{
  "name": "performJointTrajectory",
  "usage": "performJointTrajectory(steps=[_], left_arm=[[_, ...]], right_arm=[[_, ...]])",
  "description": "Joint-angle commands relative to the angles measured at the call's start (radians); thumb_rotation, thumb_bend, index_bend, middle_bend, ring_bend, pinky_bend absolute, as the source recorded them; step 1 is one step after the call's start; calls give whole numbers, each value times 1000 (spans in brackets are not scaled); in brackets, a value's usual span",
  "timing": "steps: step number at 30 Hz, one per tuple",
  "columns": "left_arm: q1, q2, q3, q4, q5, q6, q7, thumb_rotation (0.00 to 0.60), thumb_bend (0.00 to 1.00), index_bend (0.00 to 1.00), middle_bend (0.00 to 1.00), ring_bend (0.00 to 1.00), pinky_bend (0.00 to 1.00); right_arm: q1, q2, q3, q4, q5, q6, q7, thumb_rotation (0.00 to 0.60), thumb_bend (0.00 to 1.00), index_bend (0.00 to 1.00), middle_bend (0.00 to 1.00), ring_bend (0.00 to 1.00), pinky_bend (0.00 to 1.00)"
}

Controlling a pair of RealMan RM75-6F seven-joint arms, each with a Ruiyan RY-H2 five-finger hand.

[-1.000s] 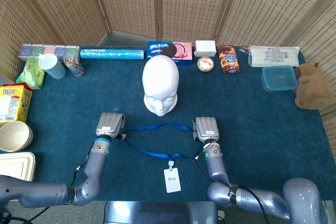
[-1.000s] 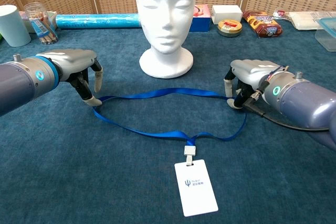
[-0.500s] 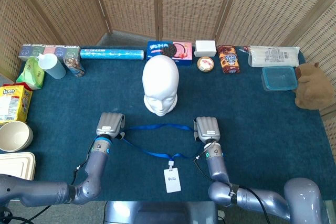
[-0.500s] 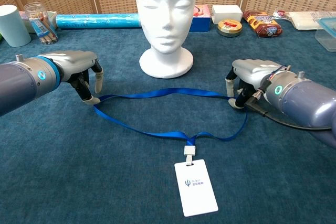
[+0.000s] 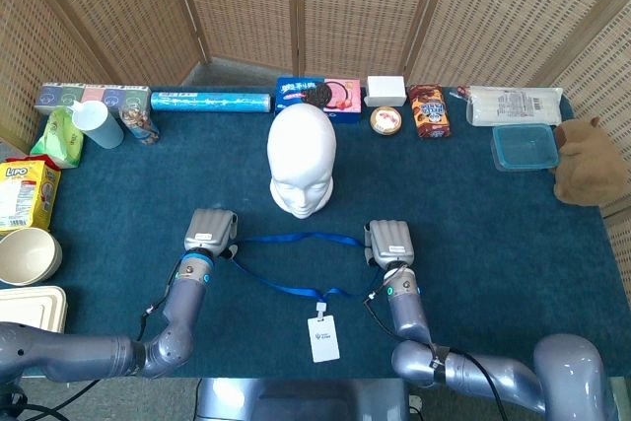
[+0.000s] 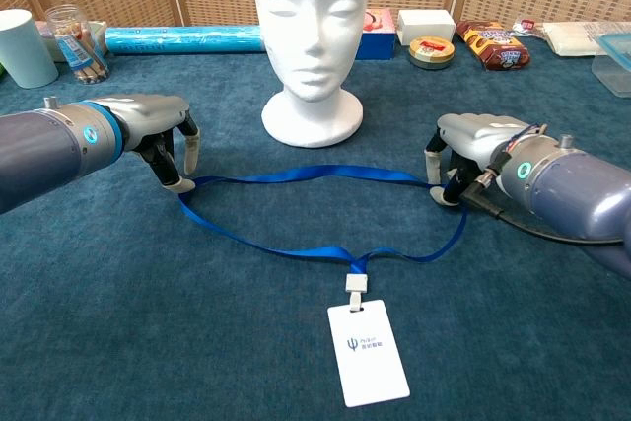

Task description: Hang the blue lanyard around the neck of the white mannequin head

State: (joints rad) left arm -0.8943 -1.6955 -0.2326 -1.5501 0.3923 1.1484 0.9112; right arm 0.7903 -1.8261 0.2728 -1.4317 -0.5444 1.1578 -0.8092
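Flat blue fabric lanyard (image 6: 296,176) stretched between both: left robot hand (image 6: 163,135) and right robot hand (image 6: 463,150) each pinch an end.

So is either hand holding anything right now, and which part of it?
Both seem to pinch the blue lanyard: the left hand at the loop's left end, the right hand at its right end. The badge lies free.

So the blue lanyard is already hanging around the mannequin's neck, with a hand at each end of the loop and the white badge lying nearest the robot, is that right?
Not quite. The blue lanyard is not on the white mannequin head yet: the chest view shows its loop lying flat on the table in front of the base. The rest holds: the left hand and right hand are at the loop's two ends, and the white badge lies nearest the robot.
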Motion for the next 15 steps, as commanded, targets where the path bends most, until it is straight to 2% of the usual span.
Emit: performJointTrajectory(steps=[1,7,12,15], left_arm=[[-6,-5,2,12,-8,-9,2,570,302,524,972,1000,1000],[-14,-6,1,23,-21,-26,-5,567,323,524,972,1000,1000],[-21,-11,5,31,-29,-26,-5,564,411,524,972,1000,1000],[-24,-14,6,37,-36,-25,-4,568,428,524,972,1000,1000]], right_arm=[[0,0,0,2,1,0,0,600,500,618,969,1000,1000],[0,0,-1,4,5,-2,2,600,501,617,969,1000,1000],[0,2,0,6,4,-1,4,600,501,617,969,1000,1000],[-1,4,-1,7,5,-1,5,600,500,617,969,1000,1000]])
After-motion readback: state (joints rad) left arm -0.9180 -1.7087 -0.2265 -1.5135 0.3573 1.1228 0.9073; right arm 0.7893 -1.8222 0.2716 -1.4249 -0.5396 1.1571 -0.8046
